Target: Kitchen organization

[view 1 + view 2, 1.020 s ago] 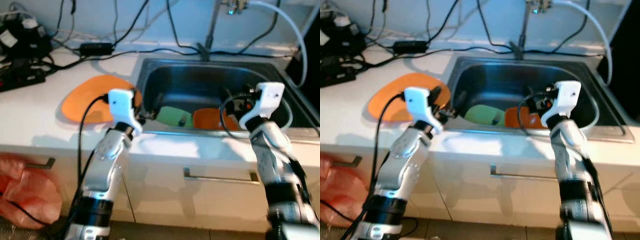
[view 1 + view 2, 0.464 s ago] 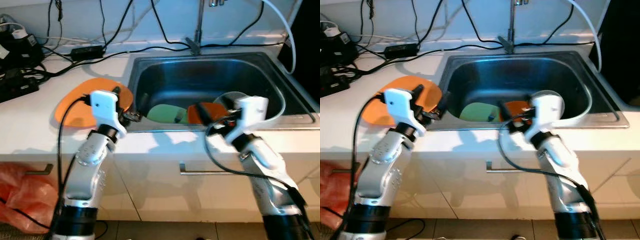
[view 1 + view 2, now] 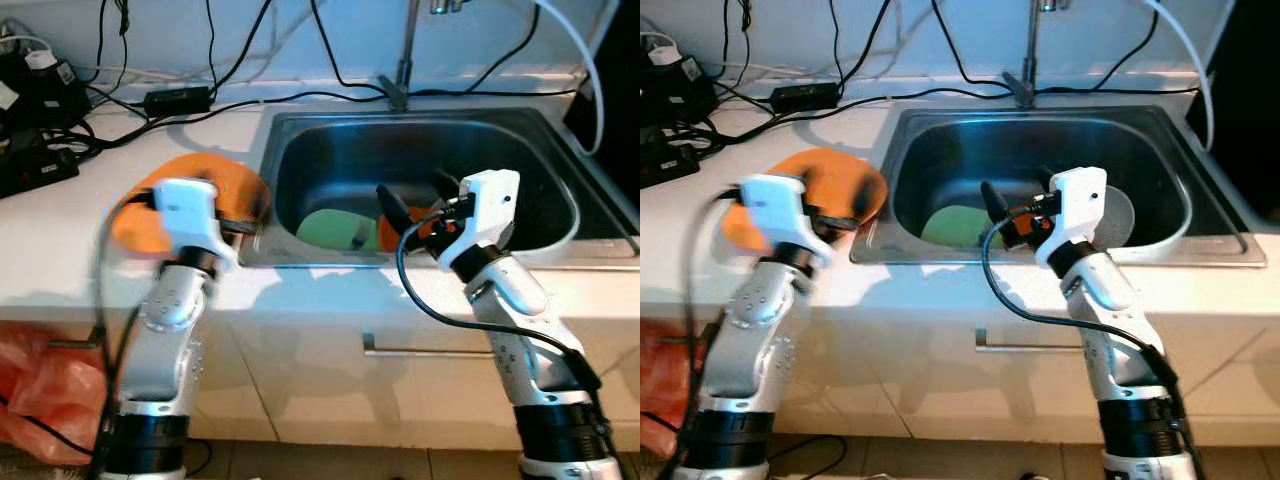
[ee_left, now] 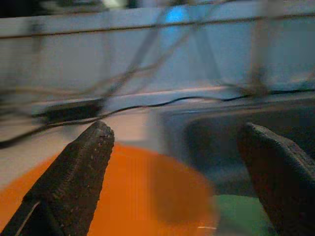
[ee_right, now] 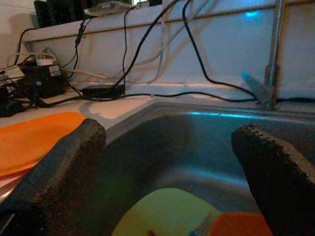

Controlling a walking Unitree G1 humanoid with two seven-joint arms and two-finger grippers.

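Nearest the robot, the left claw (image 3: 240, 222) hovers with its fingers spread wide and empty over the white tabletop (image 3: 60, 240), just above the orange plate (image 3: 235, 185) that lies flat beside the sink's left rim, while the right claw (image 3: 410, 215) reaches over the front edge of the steel sink (image 3: 330, 150), its fingers also wide apart and holding nothing. Down in the basin lie a green plate (image 3: 330, 228) and, touching it on the right, an orange dish (image 5: 236, 223) with a fork (image 5: 199, 227) between them. Farther back stand the faucet (image 3: 405, 60), black cables (image 3: 290, 95) and a black power adapter (image 3: 178, 98) along the wall.
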